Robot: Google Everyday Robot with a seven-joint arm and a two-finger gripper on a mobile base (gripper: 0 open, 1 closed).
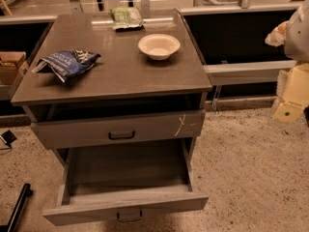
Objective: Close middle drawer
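The middle drawer (pixel 125 203) is the wide grey one with a low plain front and a small dark handle (pixel 129 216). It is pulled far out of the grey cabinet (pixel 120 71) toward the camera, and its deep box (pixel 128 168) looks empty. My gripper (pixel 289 100) is the cream-coloured part at the right edge of the view. It hangs above the floor, well to the right of the cabinet and apart from the drawer. It touches nothing.
Above it, the taller-fronted drawer with a white scratch (pixel 118 129) stands slightly open. On the cabinet top lie a white bowl (pixel 159 46), a blue bag (pixel 67 63) and a green bag (pixel 126 17). A cardboard box (pixel 10 66) is at the left, a black bar (pixel 19 207) on the speckled floor.
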